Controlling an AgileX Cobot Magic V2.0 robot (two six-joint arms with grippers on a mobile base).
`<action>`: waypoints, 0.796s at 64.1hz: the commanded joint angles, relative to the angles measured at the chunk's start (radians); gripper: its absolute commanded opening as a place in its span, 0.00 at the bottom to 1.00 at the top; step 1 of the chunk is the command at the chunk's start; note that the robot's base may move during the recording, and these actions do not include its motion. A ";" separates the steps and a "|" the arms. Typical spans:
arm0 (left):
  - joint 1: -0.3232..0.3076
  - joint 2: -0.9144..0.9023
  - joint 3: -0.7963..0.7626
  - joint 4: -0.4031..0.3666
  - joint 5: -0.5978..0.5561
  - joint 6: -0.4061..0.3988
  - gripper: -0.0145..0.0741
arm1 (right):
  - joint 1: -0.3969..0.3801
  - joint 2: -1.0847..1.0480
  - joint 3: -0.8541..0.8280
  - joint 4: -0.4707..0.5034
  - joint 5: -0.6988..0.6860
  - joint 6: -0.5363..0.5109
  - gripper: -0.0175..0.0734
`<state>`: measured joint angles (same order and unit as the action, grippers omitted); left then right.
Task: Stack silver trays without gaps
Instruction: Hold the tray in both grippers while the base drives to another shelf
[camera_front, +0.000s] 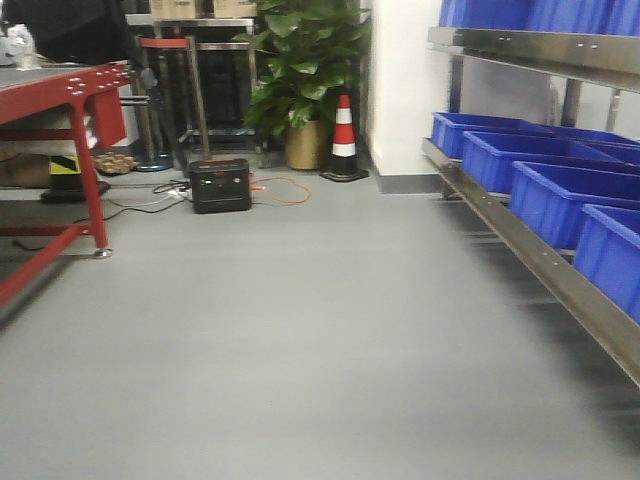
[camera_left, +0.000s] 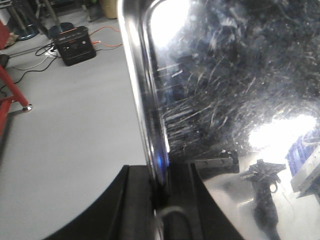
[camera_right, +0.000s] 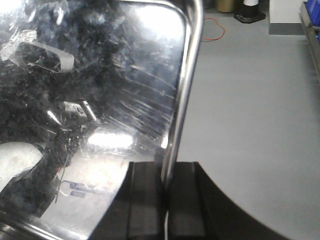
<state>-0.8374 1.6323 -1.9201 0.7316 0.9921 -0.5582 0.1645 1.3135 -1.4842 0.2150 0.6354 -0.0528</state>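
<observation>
Silver tray (camera_left: 225, 100) hangs in the air above the grey floor, on the near side of the black power box (camera_front: 220, 185) and well apart from it. The left wrist view shows the box beyond the tray's left rim. The left gripper (camera_left: 160, 186) has its jaws pinching that rolled rim, which runs down between the two black pads. The right gripper (camera_right: 167, 186) has its jaws pinching the opposite rim in the same way, so both arms seem to carry one tray between them. The front view shows neither the tray nor a second tray to stack onto; it shows the floor around the power box and the blue bins (camera_front: 560, 190) far to the box's right. I judge the tray stiff and fairly light, a thin steel sheet that will keep its shape. Its scratched, mirror-bright skin looks slippery, so it could pivot or slide in a loose pinch. The flared rim looks like the only sensible hold, taken at the middle of two opposite sides so the tray stays level. To nest without a gap it would likely need to descend flat and square, with both sides let go together.
</observation>
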 joint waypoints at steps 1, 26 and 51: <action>-0.004 -0.007 -0.004 0.042 0.006 0.023 0.15 | -0.001 -0.017 -0.012 -0.016 -0.061 -0.018 0.11; -0.004 -0.007 -0.004 0.042 0.006 0.023 0.15 | -0.001 -0.017 -0.012 -0.016 -0.061 -0.018 0.11; -0.004 -0.007 -0.004 0.042 0.006 0.023 0.15 | -0.001 -0.017 -0.012 -0.016 -0.061 -0.018 0.11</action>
<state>-0.8374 1.6323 -1.9201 0.7316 0.9903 -0.5582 0.1645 1.3135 -1.4842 0.2150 0.6354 -0.0545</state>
